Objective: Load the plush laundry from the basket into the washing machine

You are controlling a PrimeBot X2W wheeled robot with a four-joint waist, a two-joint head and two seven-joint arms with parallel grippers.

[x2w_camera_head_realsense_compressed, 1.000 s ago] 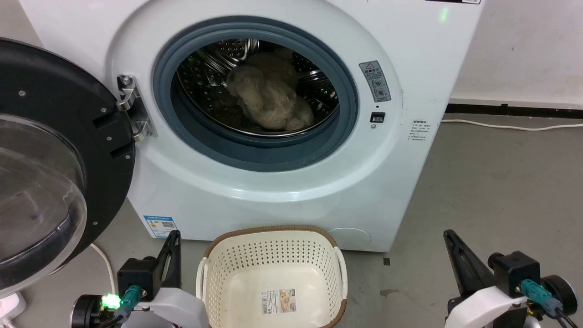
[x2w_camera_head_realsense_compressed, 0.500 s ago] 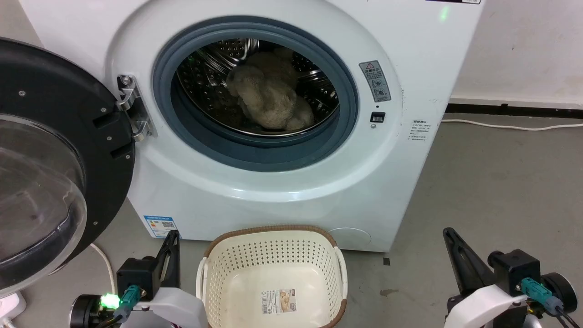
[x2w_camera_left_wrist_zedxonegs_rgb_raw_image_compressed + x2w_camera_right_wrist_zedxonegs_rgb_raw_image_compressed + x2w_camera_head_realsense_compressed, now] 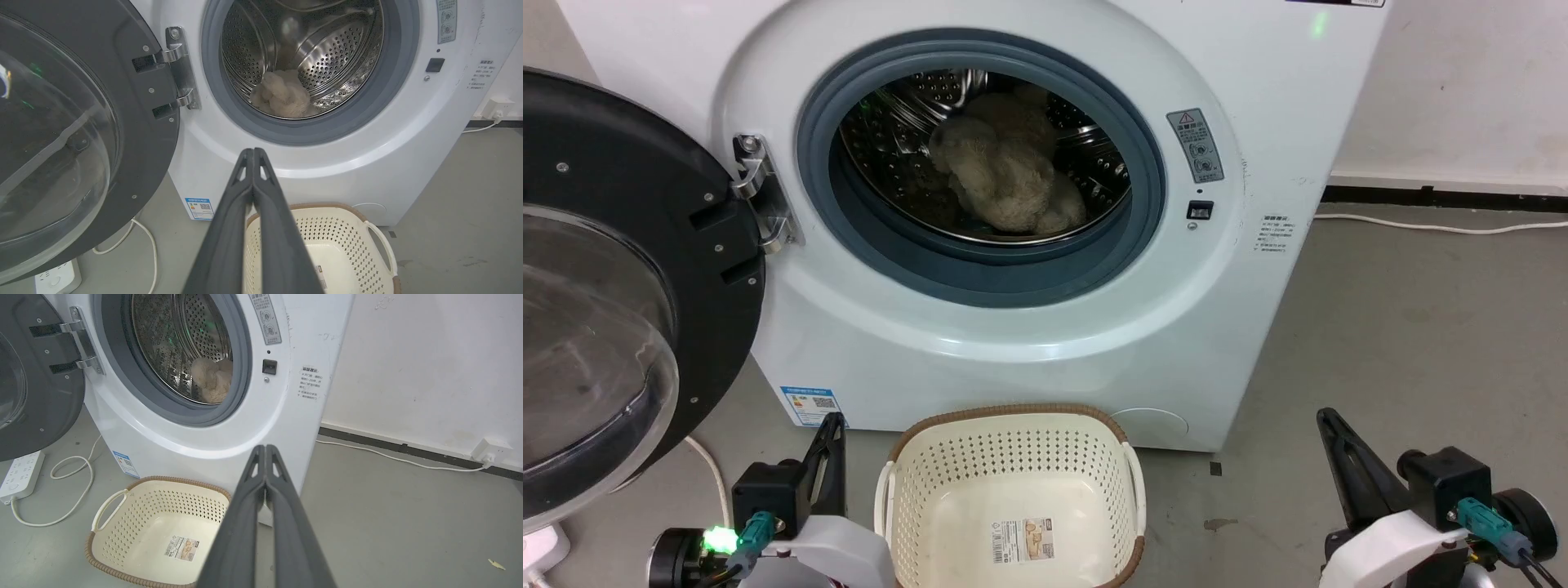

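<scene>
My left gripper (image 3: 834,425) is wearing two long dark grey fingers (image 3: 229,237), tapering to thin tips, with a narrow cut-out opening near each end. Behind them a boxy black housing (image 3: 766,488) is sitting on a smooth white rounded wrist shell (image 3: 845,545), and a small green light (image 3: 720,539) is glowing beside a teal cable plug (image 3: 757,525). My right gripper (image 3: 1331,429) is showing the same dark fingers, black box (image 3: 1445,480), white shell (image 3: 1388,545) and teal plug (image 3: 1485,523), with a round black knob (image 3: 1529,513) and a thin black cable (image 3: 1534,570) trailing off it.
</scene>
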